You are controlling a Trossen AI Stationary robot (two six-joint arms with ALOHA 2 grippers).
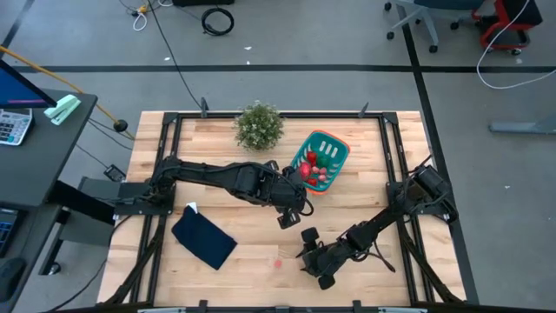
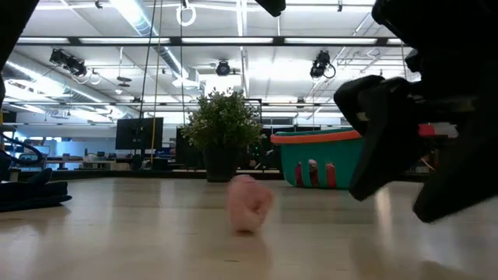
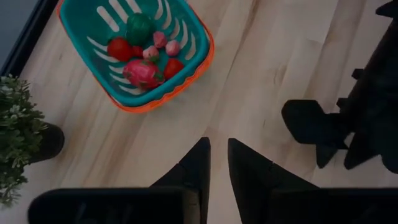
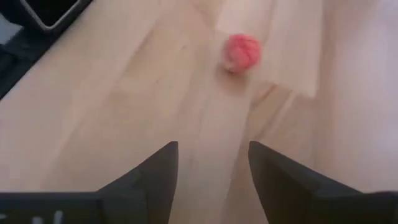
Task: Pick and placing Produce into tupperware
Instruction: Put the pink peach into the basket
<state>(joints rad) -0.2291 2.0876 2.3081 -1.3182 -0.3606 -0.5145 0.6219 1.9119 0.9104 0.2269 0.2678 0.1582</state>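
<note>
Two dark fingers of the right gripper [image 4: 208, 177] stand wide apart with bare wood between them, clamped on nothing, and they point at the one loose piece of produce, a small pink fruit [image 4: 241, 52] lying on the table [image 1: 252, 261] a short way beyond their tips. Taking that pink fruit as the landmark, the right gripper sits just beside it on the side toward the right arm's base, low over the wood; the teal basket [image 1: 334, 148] is well apart from it toward the far edge, with the potted plant [image 1: 259, 126] beside the basket, and the navy cloth [image 1: 204, 240] lies off to the fruit's other side. The left gripper [image 3: 217, 155] hangs between the fruit and the basket with its fingers nearly together, only a thin slit between them, holding nothing. The basket already holds the rest of the produce [image 3: 144, 57]: red and pink pieces and one green. The step in hand looks like the reach for this last piece. To do it well, the fingers should stay spread until the fruit sits squarely between them, come down close to the wood and close gently, since so small and rounded a thing could roll away if one finger nudges it first. The carry to the basket should then skirt the left arm.
</note>
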